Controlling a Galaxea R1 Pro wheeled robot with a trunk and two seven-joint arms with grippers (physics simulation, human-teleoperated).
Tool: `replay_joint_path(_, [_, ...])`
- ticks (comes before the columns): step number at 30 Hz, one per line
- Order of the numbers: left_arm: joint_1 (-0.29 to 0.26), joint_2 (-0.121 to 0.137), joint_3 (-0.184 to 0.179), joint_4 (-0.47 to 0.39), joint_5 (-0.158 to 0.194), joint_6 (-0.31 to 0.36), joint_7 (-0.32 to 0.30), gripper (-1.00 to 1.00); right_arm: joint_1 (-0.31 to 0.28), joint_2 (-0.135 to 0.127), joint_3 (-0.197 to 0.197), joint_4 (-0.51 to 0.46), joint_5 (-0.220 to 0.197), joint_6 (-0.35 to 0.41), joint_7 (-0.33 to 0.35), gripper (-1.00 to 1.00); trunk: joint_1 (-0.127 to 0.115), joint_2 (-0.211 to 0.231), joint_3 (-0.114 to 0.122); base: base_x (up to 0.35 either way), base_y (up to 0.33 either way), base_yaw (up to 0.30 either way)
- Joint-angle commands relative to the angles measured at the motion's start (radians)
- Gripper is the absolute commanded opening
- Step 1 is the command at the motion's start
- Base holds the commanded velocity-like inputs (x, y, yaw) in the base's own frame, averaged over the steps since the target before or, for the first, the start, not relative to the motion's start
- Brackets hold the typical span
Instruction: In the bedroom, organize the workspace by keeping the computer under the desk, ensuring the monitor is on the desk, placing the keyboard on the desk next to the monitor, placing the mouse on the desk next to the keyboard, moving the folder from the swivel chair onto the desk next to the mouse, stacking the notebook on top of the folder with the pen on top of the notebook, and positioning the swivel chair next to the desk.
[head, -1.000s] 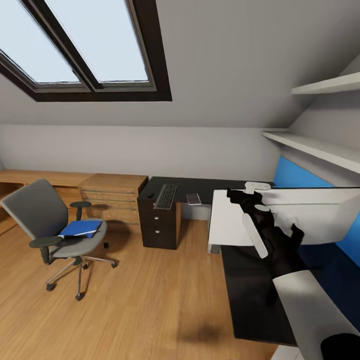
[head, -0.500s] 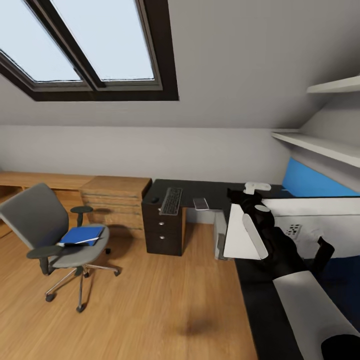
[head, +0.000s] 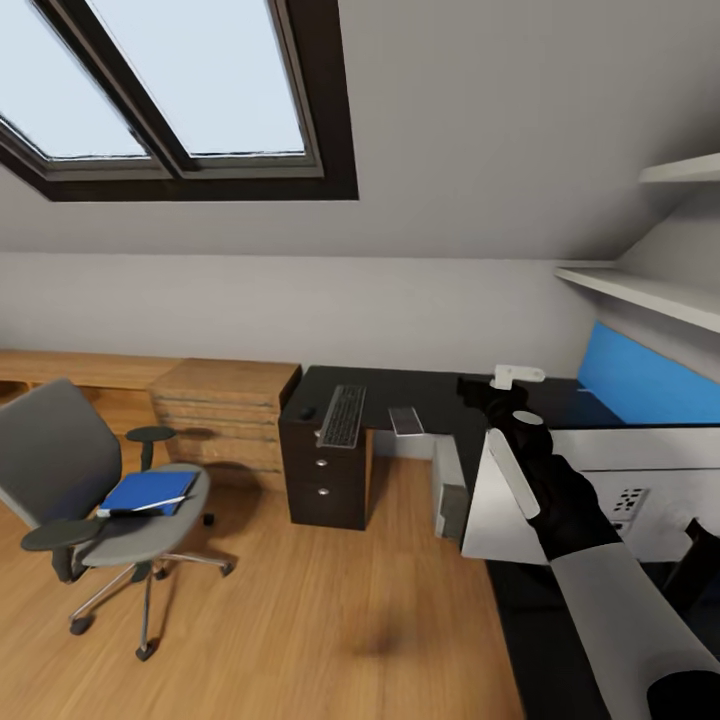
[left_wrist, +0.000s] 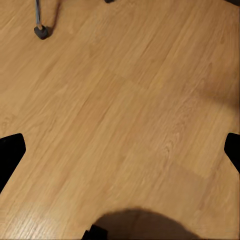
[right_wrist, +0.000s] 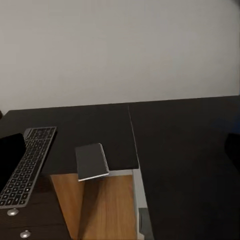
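Monitor (head: 590, 495) white back toward head camera, cut off at frame edge, hiding desk (head: 420, 392) behind. Right arm stretched forward over it; right gripper (head: 500, 390) grip state unreadable; left gripper (left_wrist: 120, 150) jaws spread, empty, above floor (left_wrist: 125, 100). Folder (head: 145, 492) on swivel chair (head: 70, 470); keyboard (head: 342, 415) on desk.

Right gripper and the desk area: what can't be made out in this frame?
- Right gripper, head view: the arm covers the jaws, so open or shut is unclear; the right wrist view shows only dark finger slivers at its edges.
- Monitor, head view: white back only, cut off by the picture's edge, screen turned away.
- Mouse, head view: too small to identify surely.
- Folder on the swivel chair: label unreadable.
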Motion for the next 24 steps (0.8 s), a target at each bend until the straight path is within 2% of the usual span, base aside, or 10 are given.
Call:
replay_joint_path(1, [-0.001,0.0,-0.009,0.0,0.003,-0.008,0.008,1.0,-0.001,-0.002,0.004,-0.001,-0.01,0.003,-0.01,1.0,0.001,-0.002,-0.002,0.325,-0.106,0.0])
replay_joint_path(6, [-0.001,0.0,-0.009,0.002,0.003,-0.028,0.008,1.0,-0.001,-0.002,0.004,0.0,-0.01,0.004,-0.01,1.0,0.001,-0.002,-0.002,0.202,-0.045,0.0])
replay_joint_path(15, [-0.001,0.0,-0.009,0.002,0.003,-0.031,0.008,1.0,-0.001,-0.001,0.004,0.003,-0.01,0.013,-0.01,1.0,0.001,-0.002,-0.002,0.019,-0.004,0.0])
replay_joint_path(17, [-0.001,0.0,-0.009,0.002,0.003,-0.031,0.008,1.0,-0.001,0.0,0.002,0.007,-0.012,0.057,-0.01,1.0,0.001,-0.002,-0.002,0.0,0.0,0.0])
replay_joint_path(20, [-0.001,0.0,-0.009,0.002,0.003,-0.031,0.008,1.0,-0.001,0.0,-0.001,0.009,-0.013,0.078,-0.011,1.0,0.001,-0.002,-0.002,0.0,0.0,0.0])
replay_joint_path(21, [-0.001,0.0,-0.009,0.002,0.003,-0.031,0.008,1.0,-0.001,0.0,-0.002,0.009,-0.013,0.097,-0.011,1.0,0.001,-0.002,-0.002,0.0,0.0,0.0])
replay_joint_path(22, [-0.001,0.0,-0.009,0.002,0.003,-0.031,0.008,1.0,-0.001,0.001,-0.008,0.008,-0.014,0.148,-0.01,1.0,0.001,-0.002,-0.002,0.0,0.0,0.0])
replay_joint_path(24, [-0.001,0.0,-0.009,0.002,0.003,-0.031,0.008,1.0,-0.001,0.002,-0.018,0.009,-0.014,0.175,-0.01,1.0,0.001,-0.002,-0.002,0.0,0.0,0.0])
